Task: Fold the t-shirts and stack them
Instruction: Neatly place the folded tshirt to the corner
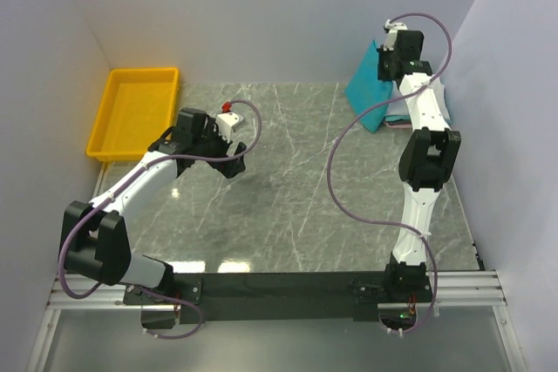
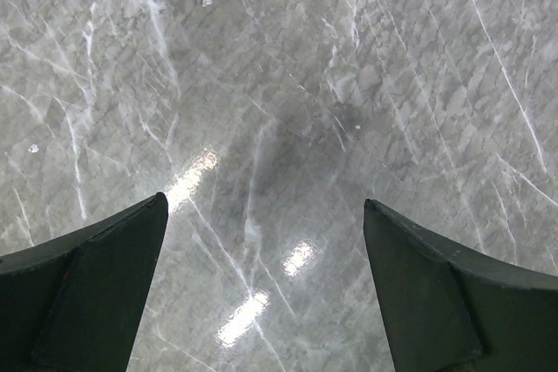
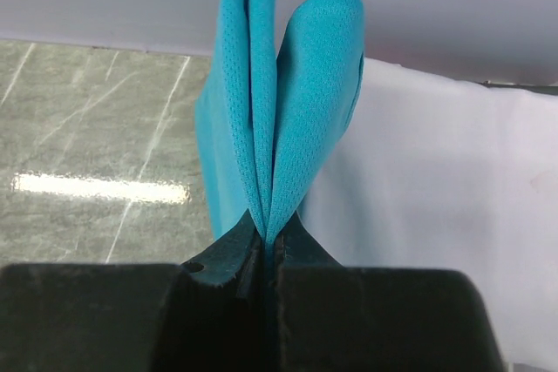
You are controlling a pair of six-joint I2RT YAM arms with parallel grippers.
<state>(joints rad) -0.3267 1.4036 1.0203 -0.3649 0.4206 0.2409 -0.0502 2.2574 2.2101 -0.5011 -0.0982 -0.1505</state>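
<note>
A teal t-shirt [image 1: 367, 86] hangs at the far right of the table, lifted by my right gripper [image 1: 390, 65]. In the right wrist view the gripper [image 3: 270, 237] is shut on the bunched teal cloth [image 3: 296, 102], which rises in folds between the jaws. A white t-shirt [image 3: 436, 206] lies behind it; it also shows as a pale strip in the top view [image 1: 397, 121]. My left gripper [image 1: 228, 161] is open and empty over the bare marble at left centre; in the left wrist view its fingers [image 2: 87, 285] stand wide apart above the tabletop.
A yellow plastic bin [image 1: 135, 112] stands at the far left corner. White walls close the table at the back and both sides. The marble tabletop [image 1: 288, 180] spans the middle. Purple cables loop from both arms.
</note>
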